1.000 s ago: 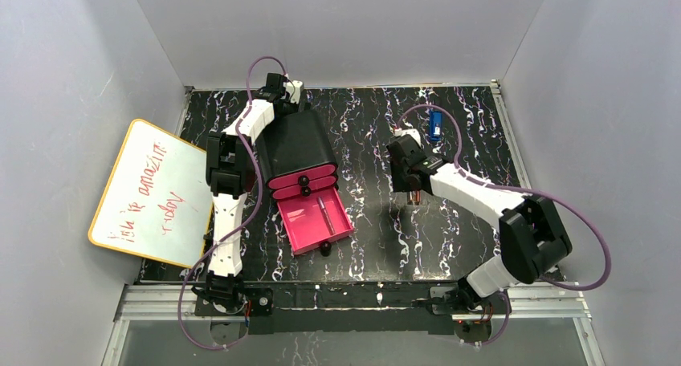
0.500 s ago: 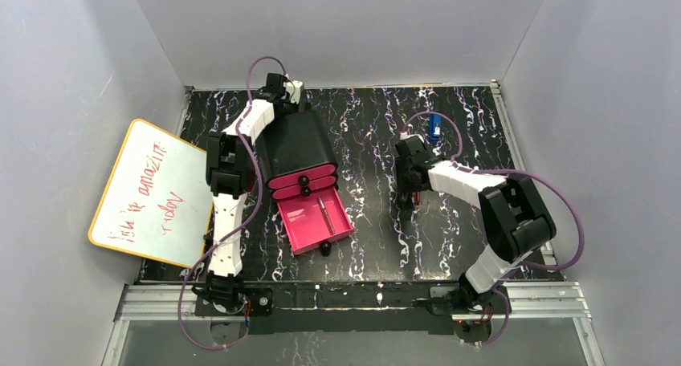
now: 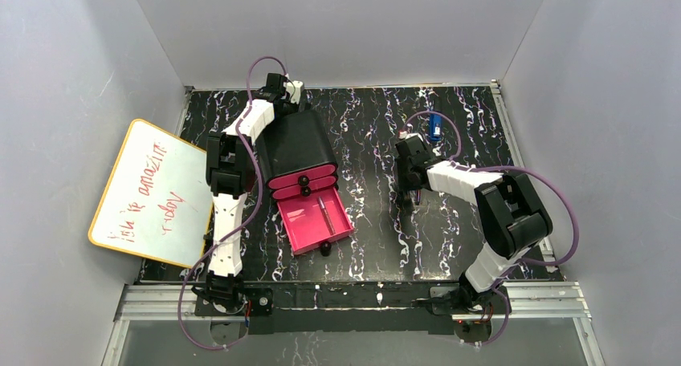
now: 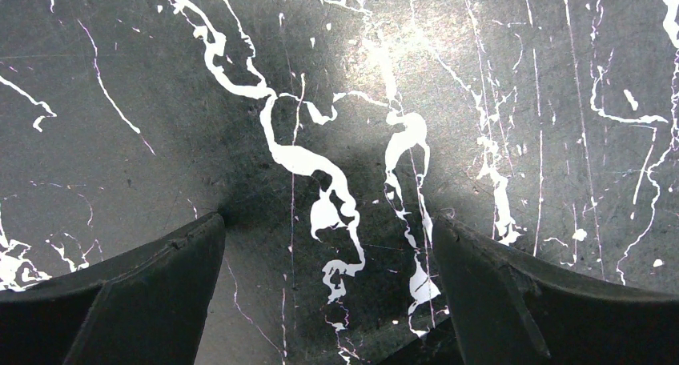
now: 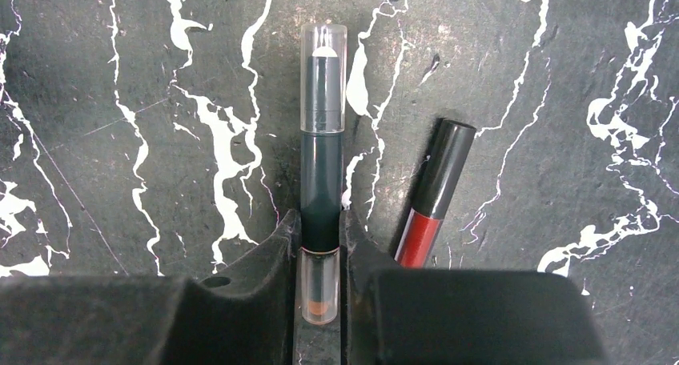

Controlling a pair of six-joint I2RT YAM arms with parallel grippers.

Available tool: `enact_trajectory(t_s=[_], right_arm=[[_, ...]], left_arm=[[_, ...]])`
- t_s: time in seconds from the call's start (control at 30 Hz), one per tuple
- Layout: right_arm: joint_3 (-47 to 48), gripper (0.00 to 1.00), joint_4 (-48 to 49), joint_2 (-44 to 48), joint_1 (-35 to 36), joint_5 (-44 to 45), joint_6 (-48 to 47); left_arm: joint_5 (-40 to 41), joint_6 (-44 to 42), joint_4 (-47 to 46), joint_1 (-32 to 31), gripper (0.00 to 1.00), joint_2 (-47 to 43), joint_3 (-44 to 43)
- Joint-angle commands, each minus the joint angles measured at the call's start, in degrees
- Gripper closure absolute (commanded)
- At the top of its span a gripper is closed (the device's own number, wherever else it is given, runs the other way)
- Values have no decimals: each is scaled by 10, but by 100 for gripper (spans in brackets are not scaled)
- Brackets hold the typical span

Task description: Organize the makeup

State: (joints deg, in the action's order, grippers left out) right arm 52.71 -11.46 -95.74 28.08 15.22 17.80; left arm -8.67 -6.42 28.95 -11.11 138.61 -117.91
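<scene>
The black marbled table (image 3: 377,246) is seen from above, with a whiteboard (image 3: 152,193) propped at its left edge; a black box (image 3: 295,145) stands at the back left, and its lowest pink drawer (image 3: 305,221) is pulled open, with a thin stick (image 3: 324,213) lying inside; the left gripper (image 4: 328,229) is held behind the box, its jaws spread wide over bare table with nothing between them; the right gripper (image 5: 320,229) is lowered at mid-table, well apart from the drawer, and its jaws are pressed against a dark stick (image 5: 322,165) with clear caps, gripped near one end; a red stick (image 5: 436,193) with a black cap lies just beside the right finger; a small blue object (image 3: 434,125) rests farther back. Because the dark stick is pinched near its end and not its middle, it could be tipped or swung downward once lifted, and might be dropped short of the drawer; the red stick could be nudged and sent rolling by the neighbouring finger; whether the dark stick is clear of the table cannot be told.
</scene>
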Motion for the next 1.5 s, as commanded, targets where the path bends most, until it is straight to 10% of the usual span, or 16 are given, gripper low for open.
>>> enact_trajectory(t_s=[0.0,0.57,1.47], right_arm=[[5,91,-31,-1,9,0,-2],[160,95,-254,80,367,50,135],[380,89,-233,-175,424,55,77]], left_arm=[[-11,2,36,-6,2,23,-4],[-15,4,36,-7,1,22,-6],[-17,4,35,-8,2,14,-6]])
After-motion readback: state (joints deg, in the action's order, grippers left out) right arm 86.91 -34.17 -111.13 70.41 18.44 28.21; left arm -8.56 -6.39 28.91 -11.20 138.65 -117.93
